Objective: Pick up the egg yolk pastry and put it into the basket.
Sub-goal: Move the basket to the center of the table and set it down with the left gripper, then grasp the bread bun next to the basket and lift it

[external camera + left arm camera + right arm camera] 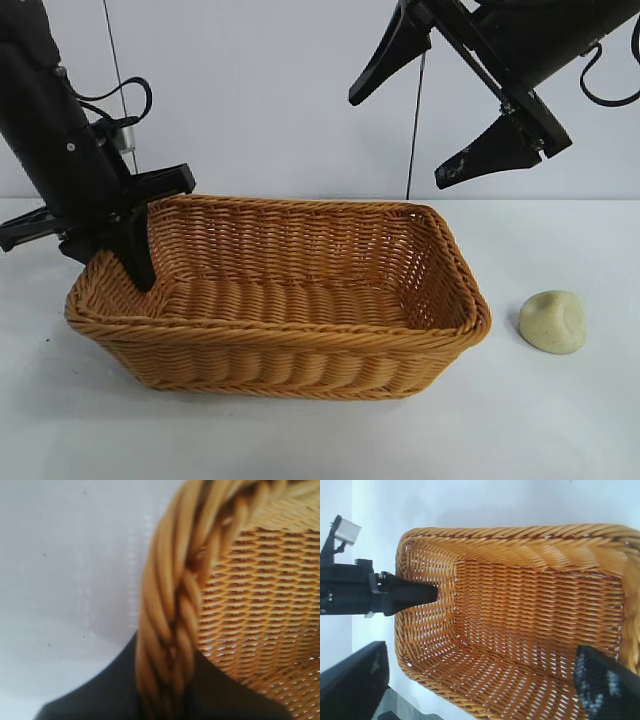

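The egg yolk pastry [553, 321], a small pale cream lump with a dented side, lies on the white table to the right of the basket [280, 328]. The basket is large, woven and orange-brown. My left gripper [115, 265] is shut on the braided rim [170, 605] at the basket's left end, with one finger inside and one outside. My right gripper [400, 140] hangs open and empty high above the basket's right half, well above and to the left of the pastry. The right wrist view looks down into the basket [520, 535], where no pastry shows.
The white table [560, 430] runs around the basket, with a white wall behind. The left gripper's finger [415, 595] shows reaching over the far end of the basket in the right wrist view.
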